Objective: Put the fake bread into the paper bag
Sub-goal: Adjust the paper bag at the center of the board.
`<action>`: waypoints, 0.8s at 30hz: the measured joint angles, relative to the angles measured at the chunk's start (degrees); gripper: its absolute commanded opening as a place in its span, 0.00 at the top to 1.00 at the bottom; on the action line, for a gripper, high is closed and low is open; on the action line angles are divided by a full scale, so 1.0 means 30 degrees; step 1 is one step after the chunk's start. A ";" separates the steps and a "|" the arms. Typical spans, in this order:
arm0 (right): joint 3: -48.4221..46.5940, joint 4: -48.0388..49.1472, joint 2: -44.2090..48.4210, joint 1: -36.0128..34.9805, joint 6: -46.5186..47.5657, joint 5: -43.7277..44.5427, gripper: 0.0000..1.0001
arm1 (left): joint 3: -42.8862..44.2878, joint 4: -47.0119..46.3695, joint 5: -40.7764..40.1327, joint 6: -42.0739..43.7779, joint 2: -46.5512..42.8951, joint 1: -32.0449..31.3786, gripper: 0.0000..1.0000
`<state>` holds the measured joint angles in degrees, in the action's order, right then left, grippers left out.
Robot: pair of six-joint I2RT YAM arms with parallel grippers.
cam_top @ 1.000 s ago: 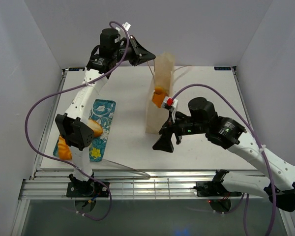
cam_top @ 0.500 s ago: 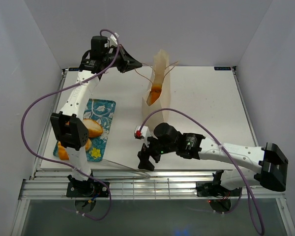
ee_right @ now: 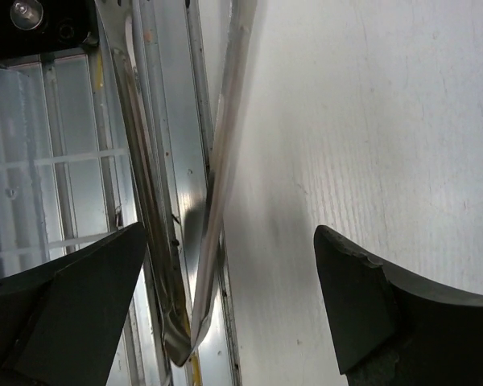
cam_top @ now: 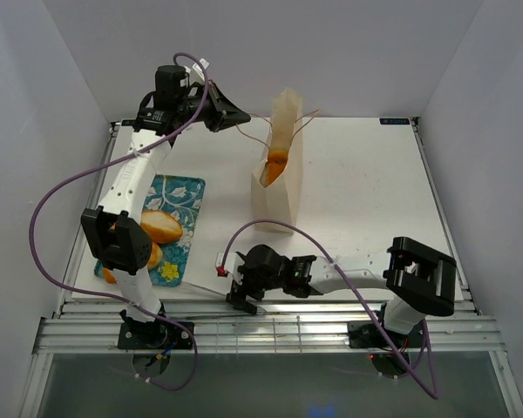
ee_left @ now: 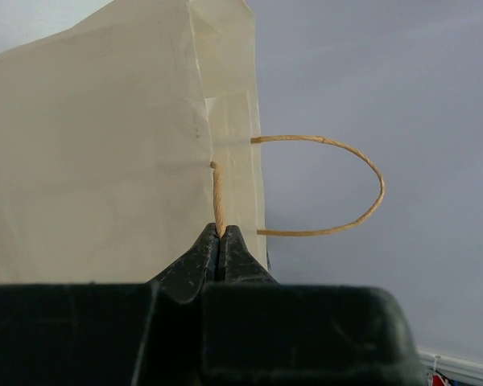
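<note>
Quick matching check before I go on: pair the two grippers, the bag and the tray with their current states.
1 left gripper
2 right gripper
3 paper bag
4 teal tray

A fingers open, empty, at the near edge of the table
B upright, pastry inside
C fingers shut on the cord handle
D flat, pastries on it

Pairs: 1-C, 2-A, 3-B, 4-D

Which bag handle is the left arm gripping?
The taut cord handle pinched between the left fingers; the other handle stands free as an open loop on the paper bag's other side.
</note>
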<state>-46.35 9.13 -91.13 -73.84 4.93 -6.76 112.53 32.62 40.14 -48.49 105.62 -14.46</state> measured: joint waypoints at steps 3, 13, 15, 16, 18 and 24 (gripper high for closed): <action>0.0168 0.1596 -0.0750 -0.0634 0.0597 0.0437 0.10 | -0.0153 -0.0029 0.0080 0.0015 -0.0284 0.0000 0.95; 0.2069 0.6965 -0.2404 -0.2280 0.1537 0.1647 0.10 | -0.0634 -0.0102 0.0306 0.0226 -0.0335 0.0000 0.95; 0.2098 0.7592 -0.2776 -0.2448 0.1596 0.1734 0.10 | -0.0889 -0.0102 0.0335 0.0299 -0.0437 0.0000 0.94; 0.2098 0.7905 -0.2965 -0.2514 0.1661 0.1800 0.10 | -0.1020 -0.0124 0.0335 0.0328 -0.0495 0.0000 0.95; 0.2098 0.8357 -0.3359 -0.2565 0.1829 0.2047 0.08 | -0.1180 -0.0058 0.0350 0.0379 -0.0554 0.0000 0.94; 0.2040 0.9734 -0.4095 -0.2645 0.2229 0.2229 0.05 | -0.1399 -0.0036 0.0357 0.0525 -0.0758 0.0036 0.94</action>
<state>-40.23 38.33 -103.42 -81.78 11.62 -0.08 108.33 32.51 41.21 -46.92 103.35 -14.35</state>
